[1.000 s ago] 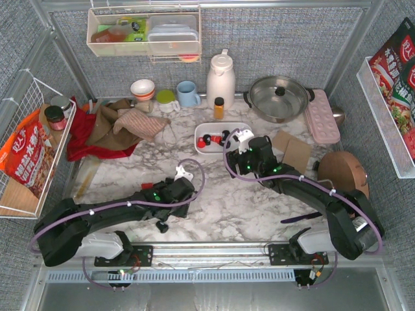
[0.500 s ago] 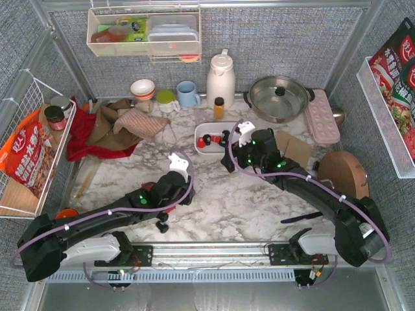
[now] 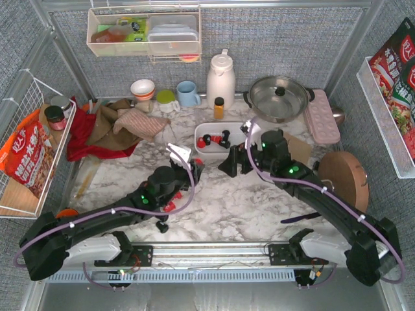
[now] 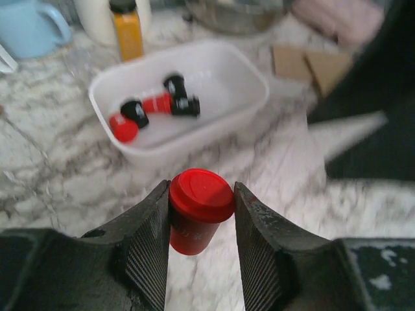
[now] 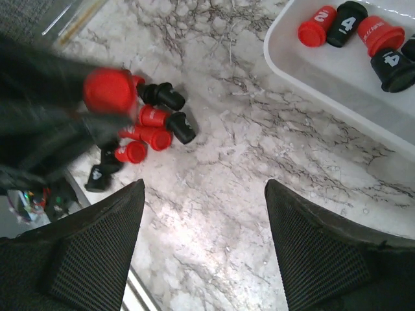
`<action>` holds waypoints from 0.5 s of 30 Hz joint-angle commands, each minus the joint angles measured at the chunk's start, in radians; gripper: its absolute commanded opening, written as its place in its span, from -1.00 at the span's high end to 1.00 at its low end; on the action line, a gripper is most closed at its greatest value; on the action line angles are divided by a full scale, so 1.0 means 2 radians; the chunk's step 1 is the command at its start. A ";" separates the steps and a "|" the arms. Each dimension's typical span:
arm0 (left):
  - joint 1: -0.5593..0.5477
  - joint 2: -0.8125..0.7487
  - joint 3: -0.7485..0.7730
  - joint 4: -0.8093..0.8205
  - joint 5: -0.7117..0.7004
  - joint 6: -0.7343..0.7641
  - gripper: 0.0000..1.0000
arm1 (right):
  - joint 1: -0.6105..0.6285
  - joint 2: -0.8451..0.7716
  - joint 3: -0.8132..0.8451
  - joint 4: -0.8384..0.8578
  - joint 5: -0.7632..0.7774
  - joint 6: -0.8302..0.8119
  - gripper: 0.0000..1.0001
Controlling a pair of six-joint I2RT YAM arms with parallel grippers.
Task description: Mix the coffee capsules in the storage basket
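Note:
The white storage basket [image 3: 200,129] stands at mid-table with several red and black coffee capsules [image 3: 214,139] in it, also seen in the left wrist view as the basket [image 4: 220,84] with capsules [image 4: 155,107]. My left gripper [image 4: 201,217] is shut on a red capsule [image 4: 198,207], held upright above the marble just short of the basket. In the top view the left gripper [image 3: 193,167] is left of the right gripper [image 3: 228,165]. My right gripper [image 5: 204,194] is open and holds nothing, over bare marble beside the basket [image 5: 285,52].
Loose red and black capsules [image 5: 152,123] lie on the marble near the left arm [image 3: 168,206]. Behind the basket stand an orange bottle [image 3: 219,107], a white jug [image 3: 220,78], a blue mug [image 3: 188,94] and a pot [image 3: 279,97]. A pink tray [image 3: 322,116] and cardboard pieces [image 3: 295,150] lie on the right.
My left arm has reached forward toward the basket with the red capsule in its jaws. My right gripper has risen in front of the basket and turned to face left.

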State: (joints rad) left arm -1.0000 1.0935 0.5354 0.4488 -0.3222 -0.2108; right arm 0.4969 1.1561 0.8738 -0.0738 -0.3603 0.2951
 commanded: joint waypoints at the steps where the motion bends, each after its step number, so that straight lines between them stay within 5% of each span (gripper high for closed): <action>1: 0.011 0.024 0.052 0.041 -0.047 -0.047 0.16 | 0.001 -0.045 -0.075 0.142 -0.027 -0.035 -0.57; 6: 0.016 0.063 0.106 0.022 -0.039 -0.137 0.16 | 0.018 -0.066 -0.192 0.401 -0.037 -0.060 -0.56; 15: 0.017 0.099 0.136 0.040 -0.007 -0.223 0.16 | 0.028 0.000 -0.199 0.567 0.009 -0.060 -0.32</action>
State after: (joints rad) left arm -0.9668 1.2785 0.7967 0.4911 -0.3664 -0.5697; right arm 0.5510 1.1156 0.4713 0.8089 -0.3679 0.1753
